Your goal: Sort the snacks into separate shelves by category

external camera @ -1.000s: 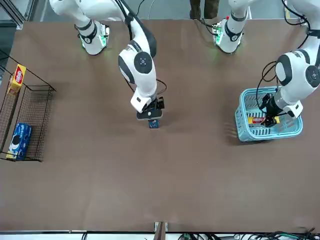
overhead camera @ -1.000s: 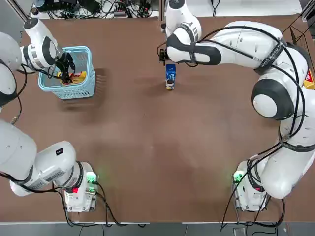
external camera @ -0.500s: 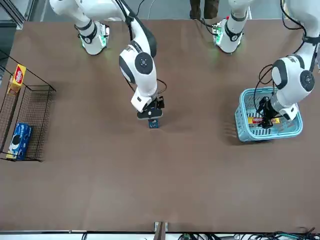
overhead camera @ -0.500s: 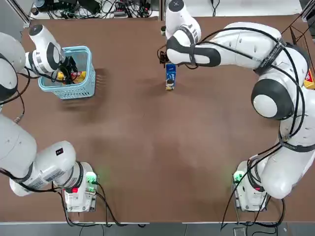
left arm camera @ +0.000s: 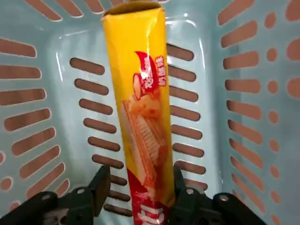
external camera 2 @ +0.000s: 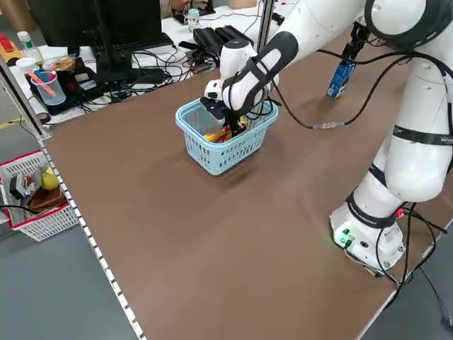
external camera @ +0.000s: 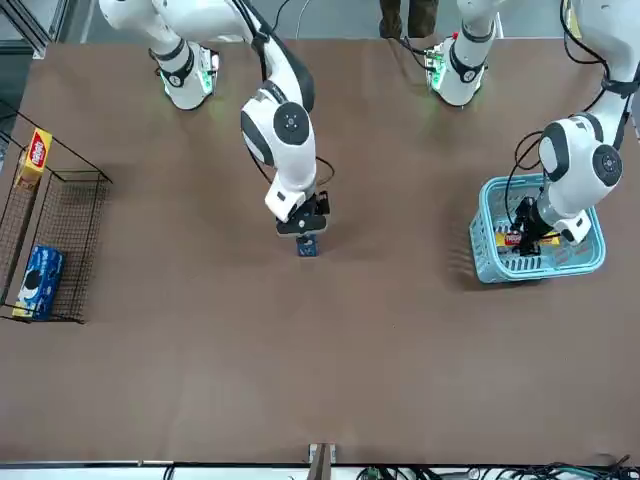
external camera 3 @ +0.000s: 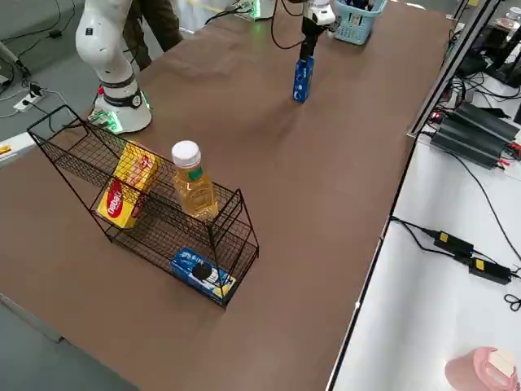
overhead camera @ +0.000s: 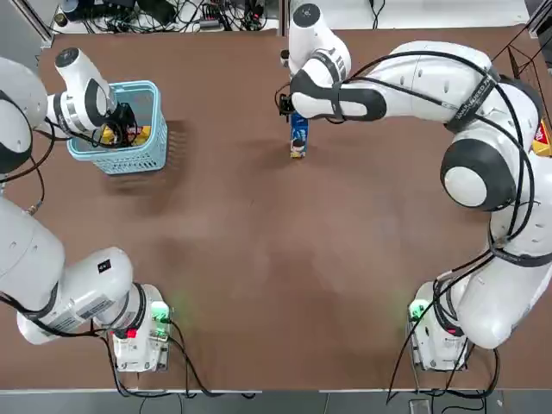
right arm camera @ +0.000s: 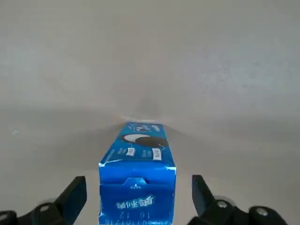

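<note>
A yellow-orange snack (left arm camera: 140, 108) with a red logo lies in the light-blue basket (overhead camera: 129, 161). My left gripper (left arm camera: 140, 192) reaches down into the basket (external camera: 490, 265) astride this packet. One finger (left arm camera: 180, 185) touches it, the other finger (left arm camera: 101, 185) stands a little off. A blue snack (overhead camera: 298, 134) stands upright on the table near the far middle. My right gripper (right arm camera: 138, 199) hovers open just above it, fingers wide of the blue snack (right arm camera: 137, 183). The black wire shelves (external camera 3: 232, 216) hold a yellow packet (external camera 3: 126, 191) above and a blue packet (external camera 3: 203, 275) below.
A bottle (external camera 3: 194, 183) of amber liquid stands on the shelves' upper tier. The shelves (external camera: 75, 180) sit at the table's right edge, far from the basket (external camera 2: 212, 157) at the far left. Cables and gear lie beyond the far edge.
My left gripper's fingers have narrowed around the yellow-orange packet in the basket, and the wrist shifted slightly. The right gripper stays open over the blue packet, nearly still.
</note>
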`<control>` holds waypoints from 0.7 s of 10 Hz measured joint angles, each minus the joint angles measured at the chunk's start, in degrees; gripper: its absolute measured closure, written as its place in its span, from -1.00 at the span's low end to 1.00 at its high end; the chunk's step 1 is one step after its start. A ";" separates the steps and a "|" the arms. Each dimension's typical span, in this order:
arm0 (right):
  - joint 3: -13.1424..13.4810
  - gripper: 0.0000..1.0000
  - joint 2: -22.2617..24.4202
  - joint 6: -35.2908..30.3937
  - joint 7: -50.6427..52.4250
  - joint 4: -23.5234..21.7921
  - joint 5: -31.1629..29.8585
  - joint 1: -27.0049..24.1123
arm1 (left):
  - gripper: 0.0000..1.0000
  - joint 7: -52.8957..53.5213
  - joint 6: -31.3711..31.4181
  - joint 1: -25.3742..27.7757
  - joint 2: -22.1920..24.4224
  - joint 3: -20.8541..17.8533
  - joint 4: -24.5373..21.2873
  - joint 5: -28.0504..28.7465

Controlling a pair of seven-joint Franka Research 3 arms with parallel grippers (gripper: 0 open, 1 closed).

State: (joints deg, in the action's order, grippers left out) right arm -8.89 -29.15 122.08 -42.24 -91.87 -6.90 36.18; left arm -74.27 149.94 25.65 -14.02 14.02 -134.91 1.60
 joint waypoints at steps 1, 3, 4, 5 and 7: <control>-0.01 -0.99 0.00 0.67 0.00 -0.48 -0.17 -0.14 | -0.18 0.00 0.27 0.00 -0.05 0.00 0.00 0.00; -0.09 -0.98 -0.01 1.69 -0.43 -1.44 -1.03 -0.32 | -0.09 0.00 1.22 0.00 -0.26 -0.02 -0.01 0.00; -0.29 -0.98 -0.01 2.36 -1.28 -1.78 -1.88 -0.56 | 0.02 0.00 1.40 0.01 -0.34 -0.04 -0.01 0.00; -0.49 -0.98 -0.01 2.90 -1.81 -1.96 -2.41 -0.89 | 0.19 0.00 1.55 0.00 -0.36 -0.03 -0.01 0.01; -0.65 -0.94 -0.01 3.25 -2.03 -2.05 -2.56 -1.39 | 0.46 0.00 1.69 0.00 -0.35 -0.04 0.02 0.01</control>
State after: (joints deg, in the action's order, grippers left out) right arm -9.54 -29.16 125.33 -44.28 -93.92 -9.47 34.79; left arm -74.27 151.63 25.65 -14.37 13.99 -134.88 1.61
